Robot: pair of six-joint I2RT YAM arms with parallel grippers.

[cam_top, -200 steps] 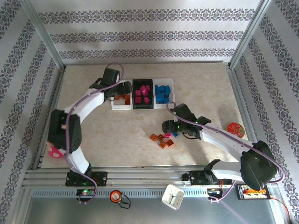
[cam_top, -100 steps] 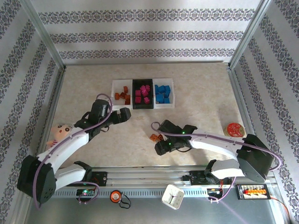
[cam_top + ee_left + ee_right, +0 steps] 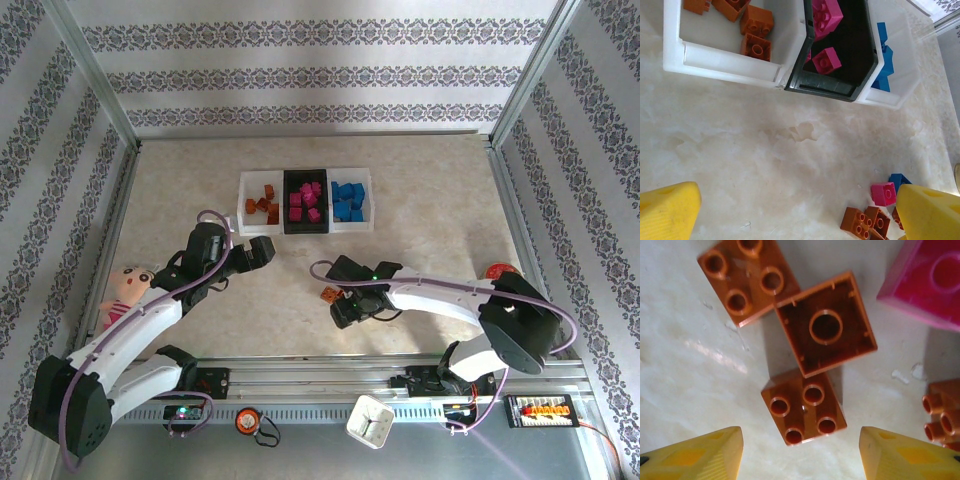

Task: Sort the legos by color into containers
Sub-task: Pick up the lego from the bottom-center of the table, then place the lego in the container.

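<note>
At the table's nine o'clock edge lay a pink-dressed doll (image 3: 125, 292), which was no part of the sorting. The left gripper (image 3: 264, 248) hovered at about seven o'clock from the containers (image 3: 725, 67), its yellow fingers spread wide with nothing between them.

The containers sat at twelve o'clock on the table. Orange legos (image 3: 756, 30) were in the left bin, magenta in the black middle one and blue in the right. A loose cluster (image 3: 865, 220) of orange bricks, with one magenta and one blue, lay on the bare table at five o'clock from the bins.

The right gripper (image 3: 801, 455) was low over that cluster. Its jaws stood part-open on either side of a stud-up orange brick (image 3: 804, 407), with a clear gap on each side. At that brick's twelve o'clock an overturned brick (image 3: 826, 322) touched it, hollow side up.

These bricks looked light, rigid, slick-walled and hard to damage. The best hold was probably low across two flat opposite walls, not on the studs. This one sat skewed to the fingers, so it might twist as they closed and nudge its neighbour.

At three o'clock an orange-red disc (image 3: 499, 272) showed, its markings too small to read. No lettering was legible on any stud.
</note>
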